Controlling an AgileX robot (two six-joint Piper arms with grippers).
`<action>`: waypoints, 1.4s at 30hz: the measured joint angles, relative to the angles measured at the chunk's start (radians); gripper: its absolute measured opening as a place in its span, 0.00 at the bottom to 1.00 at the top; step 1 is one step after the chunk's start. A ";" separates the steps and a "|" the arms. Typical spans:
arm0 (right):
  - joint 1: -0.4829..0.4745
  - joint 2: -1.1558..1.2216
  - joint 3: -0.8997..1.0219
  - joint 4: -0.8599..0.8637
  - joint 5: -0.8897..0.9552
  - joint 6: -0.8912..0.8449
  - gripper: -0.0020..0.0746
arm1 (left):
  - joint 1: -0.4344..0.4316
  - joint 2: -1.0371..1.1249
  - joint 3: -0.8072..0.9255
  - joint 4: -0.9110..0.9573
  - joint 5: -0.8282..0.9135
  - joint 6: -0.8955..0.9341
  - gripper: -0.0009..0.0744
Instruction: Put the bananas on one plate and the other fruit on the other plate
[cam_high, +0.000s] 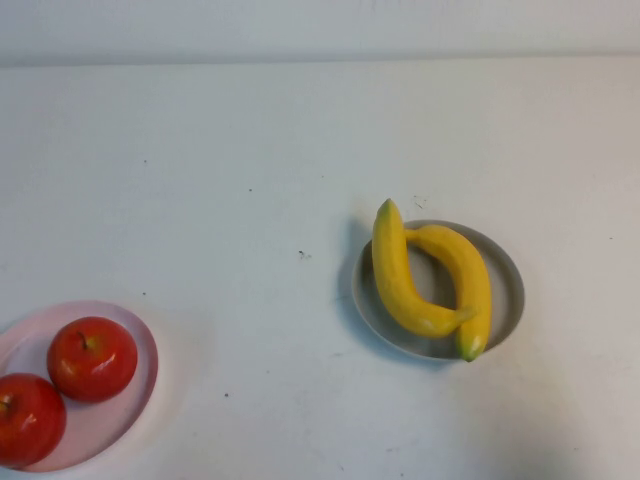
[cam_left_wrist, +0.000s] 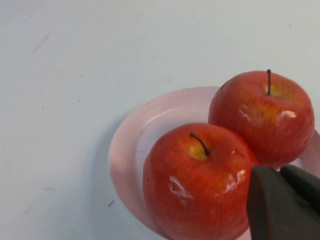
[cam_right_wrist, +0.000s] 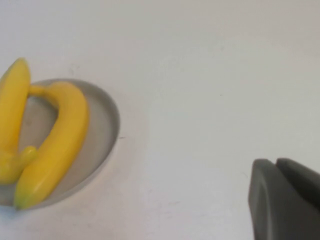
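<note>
Two yellow bananas (cam_high: 400, 275) (cam_high: 462, 270) lie together on the grey-blue plate (cam_high: 505, 290) at the right of centre. Two red apples (cam_high: 92, 358) (cam_high: 25, 418) sit on the pale pink plate (cam_high: 145, 350) at the near left. Neither gripper shows in the high view. In the left wrist view my left gripper (cam_left_wrist: 280, 169) is shut and empty, close above the apples (cam_left_wrist: 200, 185) (cam_left_wrist: 262, 117) on the pink plate (cam_left_wrist: 130, 145). In the right wrist view my right gripper (cam_right_wrist: 276, 161) is shut and empty over bare table, off to the side of the bananas (cam_right_wrist: 60, 135) and the grey-blue plate (cam_right_wrist: 102, 130).
The white table (cam_high: 250, 160) stretches bare behind and between the two plates. Its far edge meets a pale wall (cam_high: 320, 30) at the back.
</note>
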 joint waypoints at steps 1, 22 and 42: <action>-0.021 -0.043 0.030 0.000 -0.015 0.000 0.01 | 0.000 0.000 0.000 0.000 0.000 0.000 0.02; -0.099 -0.553 0.332 0.003 0.038 -0.018 0.01 | 0.000 -0.001 0.000 0.000 0.000 0.000 0.02; -0.099 -0.553 0.332 0.003 0.057 -0.031 0.01 | 0.000 -0.001 0.000 0.000 0.000 0.000 0.02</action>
